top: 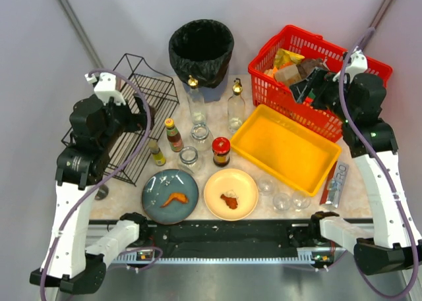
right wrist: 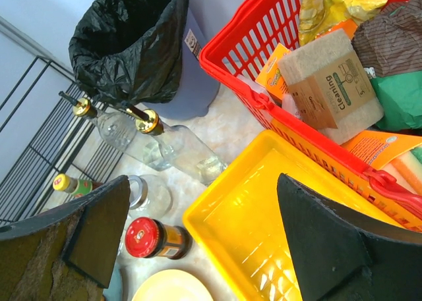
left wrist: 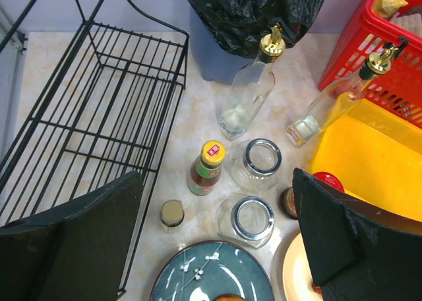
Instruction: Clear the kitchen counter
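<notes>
Marbled kitchen counter (left wrist: 198, 113) is rigid; the bottle (top: 196, 105) on it looks slick, breakable, so I'd pinch it mid-body. Left gripper (top: 140, 113) and right gripper (top: 306, 87) both gape empty.

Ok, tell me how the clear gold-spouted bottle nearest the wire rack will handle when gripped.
The bottle looks like smooth glass, so probably slippery and breakable. Tall on a narrow base, it would likely tip if pushed high. It seems nearly empty, so probably light.
</notes>
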Controlling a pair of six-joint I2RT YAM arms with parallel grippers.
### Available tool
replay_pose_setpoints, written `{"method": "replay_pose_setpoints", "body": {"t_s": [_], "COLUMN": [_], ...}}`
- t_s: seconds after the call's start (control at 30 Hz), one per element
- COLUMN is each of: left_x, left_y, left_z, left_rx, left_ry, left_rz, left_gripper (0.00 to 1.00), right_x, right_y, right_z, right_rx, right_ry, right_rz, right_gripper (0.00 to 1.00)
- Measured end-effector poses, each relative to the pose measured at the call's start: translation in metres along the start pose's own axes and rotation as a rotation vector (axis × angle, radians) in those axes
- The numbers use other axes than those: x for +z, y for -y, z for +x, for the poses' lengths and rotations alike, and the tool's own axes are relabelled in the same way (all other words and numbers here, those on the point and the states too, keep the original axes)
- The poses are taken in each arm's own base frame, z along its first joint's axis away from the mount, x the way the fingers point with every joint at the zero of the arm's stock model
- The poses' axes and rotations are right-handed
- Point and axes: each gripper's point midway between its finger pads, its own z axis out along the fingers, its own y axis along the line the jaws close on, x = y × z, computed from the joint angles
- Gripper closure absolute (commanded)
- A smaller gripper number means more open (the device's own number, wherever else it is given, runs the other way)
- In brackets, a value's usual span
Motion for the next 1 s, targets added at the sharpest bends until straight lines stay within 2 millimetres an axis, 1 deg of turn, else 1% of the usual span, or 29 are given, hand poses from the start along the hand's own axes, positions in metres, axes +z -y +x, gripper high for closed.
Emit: {"method": "replay_pose_setpoints", "body": {"t_s": [0.07, 0.13, 0.27, 0.37, 0.4, 0.57, 0.7, 0.77, 0.83, 1.0], "left_x": [-0.006, -0.013, -0.029, -0.041, -0.047, -0.072, -0.087, -0.093, -0.099, -0.108], "left_y": [-0.004, -0.013, -0.047, -0.073, -0.083, -0.115, -0.136, -0.148, -0.157, -0.172], "left_z": [0.000, -0.001, -0.002, 0.004, 0.008, 0.026, 0.051, 0.067, 0.079, 0.101], "left_rx": [0.009, 0.018, 0.022, -0.003, -0.017, -0.057, -0.080, -0.081, -0.085, -0.114], "left_ry": [0.009, 0.021, 0.038, 0.027, 0.019, -0.007, -0.048, -0.075, -0.094, -0.088], "left_rz": [-0.018, -0.071, -0.262, -0.422, -0.486, -0.704, -0.862, -0.952, -1.023, -1.152], "left_gripper": [0.01, 0.01, 0.01, 0.01, 0.01, 0.01, 0.01, 0.01, 0.01, 0.01], "right_x": [0.000, 0.000, 0.000, 0.002, 0.003, 0.009, 0.012, 0.016, 0.022, 0.038], "right_y": [0.000, 0.000, 0.000, 0.000, 0.000, 0.001, 0.001, 0.000, -0.001, -0.002], "right_z": [0.000, 0.000, 0.000, 0.002, 0.003, 0.007, 0.009, 0.011, 0.013, 0.020], "right_rx": [0.000, 0.000, -0.001, 0.000, 0.001, 0.005, 0.007, 0.010, 0.023, 0.064], "right_ry": [0.000, 0.000, -0.001, -0.008, -0.013, -0.033, -0.044, -0.055, -0.073, -0.128], "right_rz": [0.000, 0.000, -0.003, -0.005, -0.006, -0.009, -0.013, -0.020, -0.027, -0.039], "right_gripper": [0.09, 0.10, 0.10, 0.10, 0.10, 0.10, 0.11, 0.11, 0.12, 0.12]}}
